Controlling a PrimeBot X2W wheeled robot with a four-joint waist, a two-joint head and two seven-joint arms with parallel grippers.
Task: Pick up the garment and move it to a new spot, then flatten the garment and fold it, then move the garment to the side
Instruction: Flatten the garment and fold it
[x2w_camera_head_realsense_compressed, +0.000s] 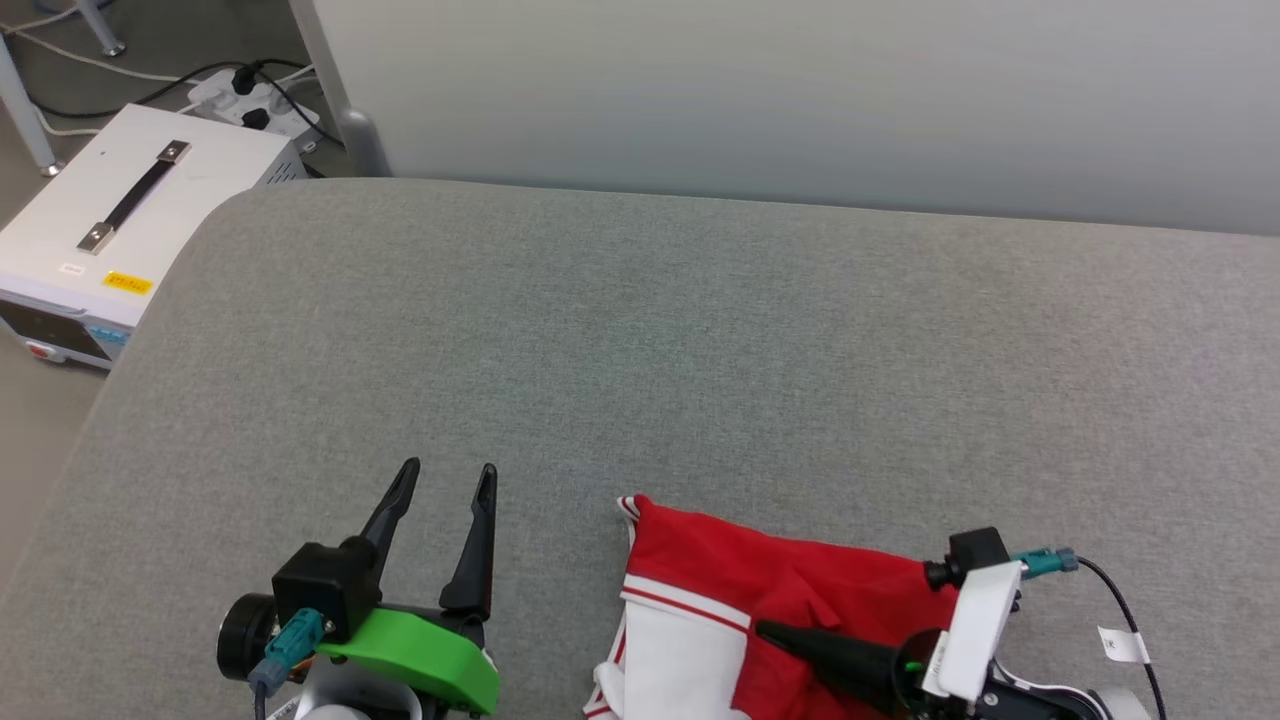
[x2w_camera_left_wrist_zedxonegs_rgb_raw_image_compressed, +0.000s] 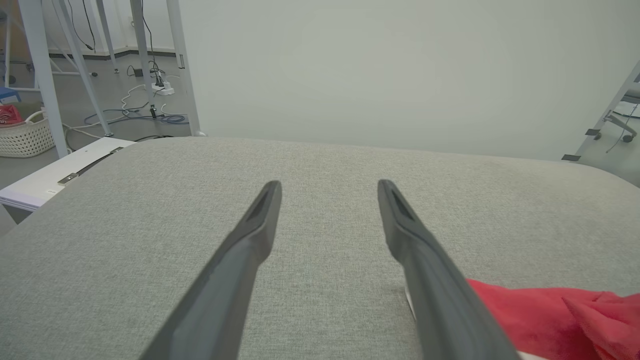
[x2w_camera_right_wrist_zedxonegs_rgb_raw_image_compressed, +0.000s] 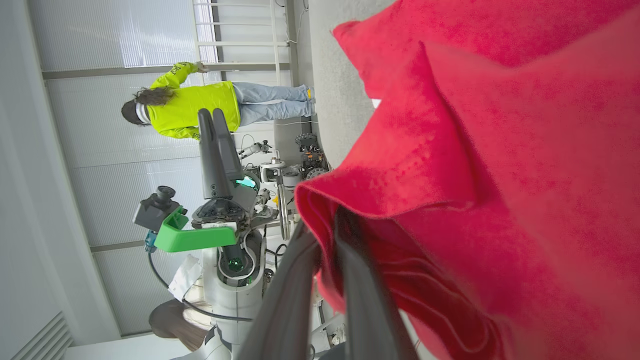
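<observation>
- Right hand (x2w_camera_right_wrist_zedxonegs_rgb_raw_image_compressed: 327, 227) pinching a fold of the red jersey T-shirt (x2w_camera_head_realsense_compressed: 800, 590).
- T-shirt bunched at the grey table's (x2w_camera_head_realsense_compressed: 700, 350) near right edge.
- Left hand (x2w_camera_head_realsense_compressed: 450, 470) spread, empty, just beside it.

Soft, even light is spreading over the grey tabletop (x2w_camera_head_realsense_compressed: 700, 330) in the head view, and what shadows it is casting are faint. In the left wrist view the left end effector (x2w_camera_left_wrist_zedxonegs_rgb_raw_image_compressed: 329, 183) is blurring toward the bottom edge — the wide lens is bowing the tabletop's far rim. In the right wrist view pale wall panels (x2w_camera_right_wrist_zedxonegs_rgb_raw_image_compressed: 100, 35) are glowing brightly, and the red garment (x2w_camera_right_wrist_zedxonegs_rgb_raw_image_compressed: 500, 175), close to the lens, is looking soft and grainy.
</observation>
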